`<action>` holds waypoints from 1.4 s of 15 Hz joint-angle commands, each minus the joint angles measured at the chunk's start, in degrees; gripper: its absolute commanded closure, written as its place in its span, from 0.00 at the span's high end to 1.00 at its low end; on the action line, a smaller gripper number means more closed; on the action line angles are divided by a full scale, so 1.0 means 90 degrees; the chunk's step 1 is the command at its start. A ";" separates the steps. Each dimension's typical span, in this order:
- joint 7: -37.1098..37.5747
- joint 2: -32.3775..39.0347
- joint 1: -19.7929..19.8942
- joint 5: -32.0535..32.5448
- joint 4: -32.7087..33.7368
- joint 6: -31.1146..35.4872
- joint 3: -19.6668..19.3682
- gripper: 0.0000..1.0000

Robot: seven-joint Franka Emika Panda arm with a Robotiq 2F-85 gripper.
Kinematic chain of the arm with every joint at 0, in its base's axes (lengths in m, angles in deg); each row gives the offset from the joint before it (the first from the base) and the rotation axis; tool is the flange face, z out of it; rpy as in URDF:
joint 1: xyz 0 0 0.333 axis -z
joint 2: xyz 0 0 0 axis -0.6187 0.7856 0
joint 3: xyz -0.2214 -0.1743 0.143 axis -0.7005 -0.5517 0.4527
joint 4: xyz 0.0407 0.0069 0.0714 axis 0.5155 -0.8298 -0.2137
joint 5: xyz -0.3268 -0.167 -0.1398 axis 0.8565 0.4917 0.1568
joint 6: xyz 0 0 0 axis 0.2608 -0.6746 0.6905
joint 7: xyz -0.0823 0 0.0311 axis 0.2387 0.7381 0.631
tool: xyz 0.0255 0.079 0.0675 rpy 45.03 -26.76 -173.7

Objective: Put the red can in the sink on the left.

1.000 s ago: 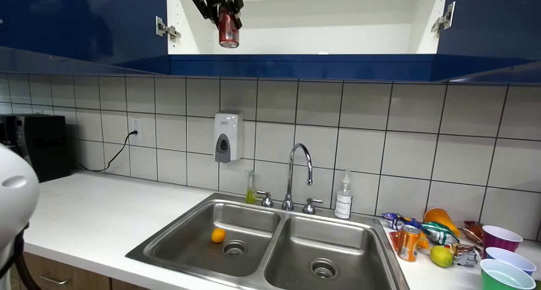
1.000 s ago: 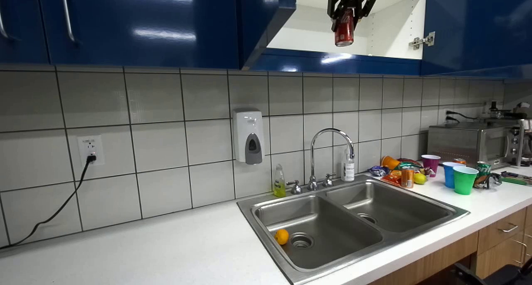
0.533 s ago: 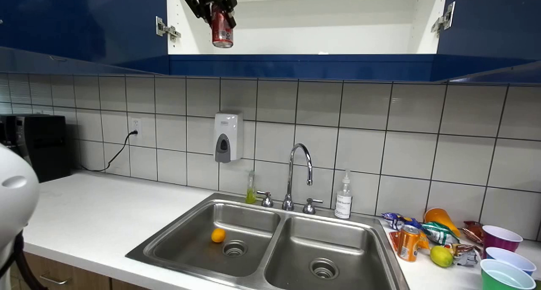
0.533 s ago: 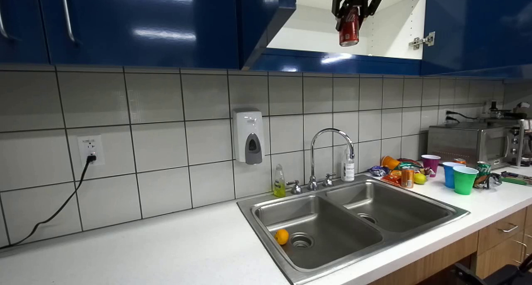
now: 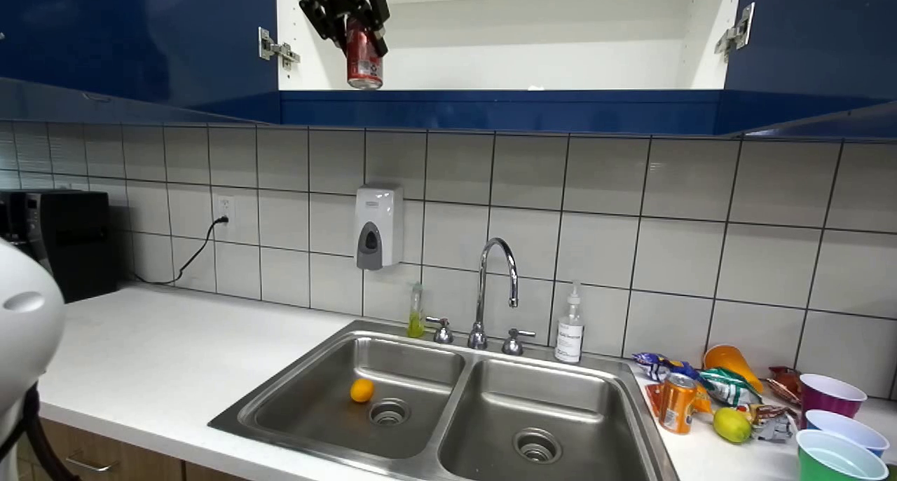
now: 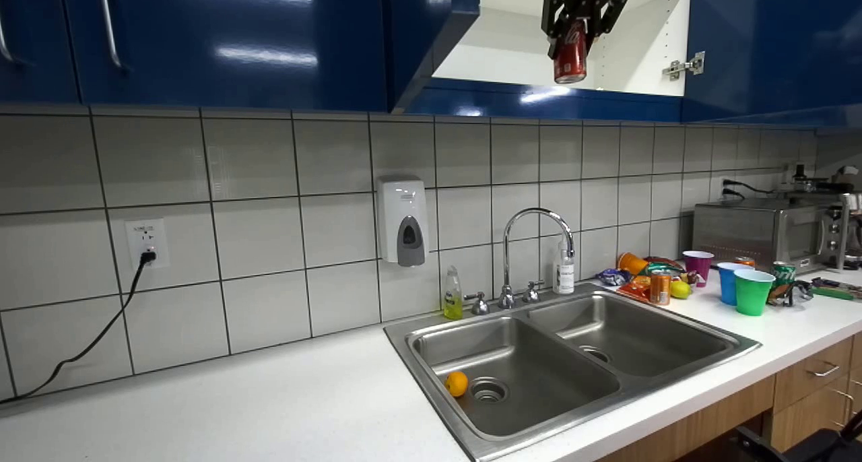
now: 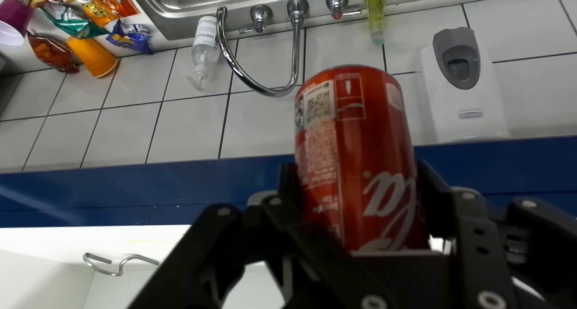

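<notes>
Pointing downward from end effector (image 6: 572,46), red can (image 7: 358,160), long axis nearly vertical

From opposite slants, both exterior views face the tiled wall (image 5: 603,176) across the desk (image 6: 269,394), standing back, sharing the sink (image 6: 539,381), faucet (image 5: 481,292) and cupboard (image 5: 490,107). My wrist view looks from close behind my hand (image 7: 357,182) at that wall, upside down, the sink uppermost.
</notes>
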 commanded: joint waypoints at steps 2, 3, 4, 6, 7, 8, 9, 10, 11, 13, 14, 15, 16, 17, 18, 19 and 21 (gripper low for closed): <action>0.0008 -0.0096 0.0044 -0.0074 -0.0176 0.0085 0.0077 0.38; 0.0000 -0.0093 0.0040 -0.0079 -0.0207 0.0087 0.0081 0.38; 0.0011 -0.0093 0.0039 -0.0083 -0.0235 0.0085 0.0095 0.38; 0.0029 -0.0104 0.0040 -0.0078 -0.0297 0.0090 0.0121 0.38; 0.0032 -0.0115 0.0037 -0.0078 -0.0325 0.0084 0.0132 0.38; 0.0038 -0.0131 0.0033 -0.0080 -0.0353 0.0081 0.0146 0.38; 0.0039 -0.0148 0.0027 -0.0086 -0.0379 0.0075 0.0155 0.38; 0.0047 -0.0177 0.0027 -0.0084 -0.0414 0.0072 0.0170 0.38; 0.0056 -0.0202 0.0029 -0.0079 -0.0450 0.0068 0.0184 0.38; 0.0076 -0.0249 0.0025 -0.0098 -0.0524 0.0058 0.0193 0.38; 0.0085 -0.0271 0.0029 -0.0100 -0.0565 0.0059 0.0197 0.38; 0.0097 -0.0298 0.0033 -0.0107 -0.0601 0.0043 0.0200 0.38; 0.0098 -0.0331 0.0036 -0.0105 -0.0648 0.0051 0.0198 0.38; 0.0109 -0.0377 0.0036 -0.0114 -0.0708 0.0055 0.0196 0.38; 0.0123 -0.0417 0.0044 -0.0113 -0.0763 0.0059 0.0196 0.38; 0.0131 -0.0451 0.0042 -0.0127 -0.0810 0.0063 0.0190 0.38; 0.0151 -0.0499 0.0051 -0.0133 -0.0897 0.0062 0.0187 0.38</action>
